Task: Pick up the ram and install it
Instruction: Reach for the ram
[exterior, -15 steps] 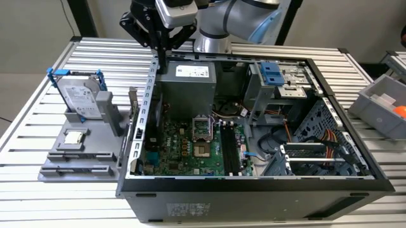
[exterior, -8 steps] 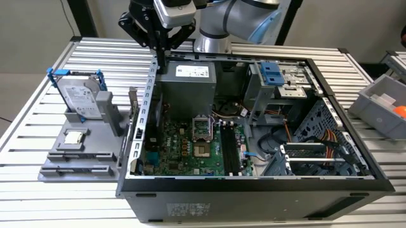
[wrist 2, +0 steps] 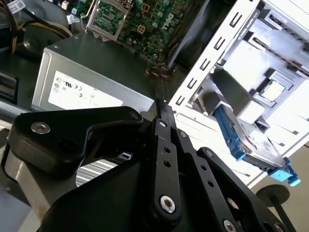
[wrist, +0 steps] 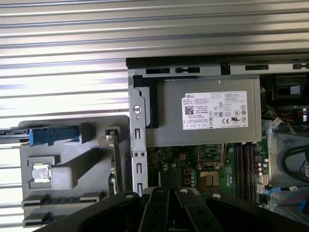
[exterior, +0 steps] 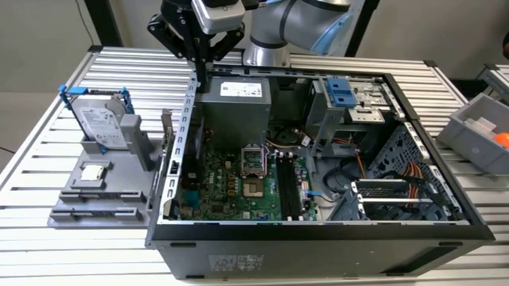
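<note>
On a table (exterior: 80,250) of silver slats, an open case (exterior: 318,229) is seen, with a gray holder (exterior: 95,202) just beside it on the exterior view's left. The whole case is shown in the exterior view: the green board (exterior: 223,185), the long dark slots (exterior: 286,187) on it, the gray power box (exterior: 235,113) and some wires (exterior: 402,179). The arm (exterior: 294,24) is seen there too. The gripper (exterior: 201,74) is hung over the back corner of the case, by the power box. The fingers (wrist 2: 164,121) are pressed together to a point, and nothing is held in them. This is shown up close in the second wrist view, where the hard drive (wrist 2: 256,142) and the small square chip (wrist 2: 273,90) are seen past the tips.

In the first wrist view the scene is looked at from straight above. An expansion card is shown best here. It is a thin green board, stood on its long edge in the holder, on the side next to the case wall (wrist: 137,159). The chip (wrist: 41,174) and the blue clip (wrist: 53,136) of the hard drive are seen farther out in the same holder.

The card is not touched by the fingers. It is kept outside the case, lower than the tips and off to one side of them. The tips are near it but apart from it.
</note>
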{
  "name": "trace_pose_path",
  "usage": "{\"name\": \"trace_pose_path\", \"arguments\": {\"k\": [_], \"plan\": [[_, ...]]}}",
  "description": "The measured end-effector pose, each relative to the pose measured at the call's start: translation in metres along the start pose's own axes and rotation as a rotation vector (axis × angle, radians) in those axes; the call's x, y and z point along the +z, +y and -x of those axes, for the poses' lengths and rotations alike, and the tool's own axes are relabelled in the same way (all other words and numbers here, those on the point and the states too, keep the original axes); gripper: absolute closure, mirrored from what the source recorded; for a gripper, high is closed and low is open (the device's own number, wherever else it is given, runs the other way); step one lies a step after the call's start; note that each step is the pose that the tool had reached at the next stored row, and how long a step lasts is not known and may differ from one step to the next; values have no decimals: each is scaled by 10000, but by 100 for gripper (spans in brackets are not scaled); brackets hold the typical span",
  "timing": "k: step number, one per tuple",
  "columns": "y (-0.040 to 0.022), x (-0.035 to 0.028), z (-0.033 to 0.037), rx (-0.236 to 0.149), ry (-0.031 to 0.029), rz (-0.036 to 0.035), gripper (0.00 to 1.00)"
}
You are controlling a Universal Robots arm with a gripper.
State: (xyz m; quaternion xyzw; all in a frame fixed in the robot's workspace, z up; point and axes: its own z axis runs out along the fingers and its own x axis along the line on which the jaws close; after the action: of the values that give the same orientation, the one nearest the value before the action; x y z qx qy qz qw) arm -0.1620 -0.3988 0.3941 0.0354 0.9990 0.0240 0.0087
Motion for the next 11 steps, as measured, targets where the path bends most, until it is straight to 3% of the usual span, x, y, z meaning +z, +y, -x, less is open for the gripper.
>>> {"name": "trace_pose_path", "arguments": {"k": [11], "plan": [[-3, -7, -49, 1, 1, -1, 100]]}}
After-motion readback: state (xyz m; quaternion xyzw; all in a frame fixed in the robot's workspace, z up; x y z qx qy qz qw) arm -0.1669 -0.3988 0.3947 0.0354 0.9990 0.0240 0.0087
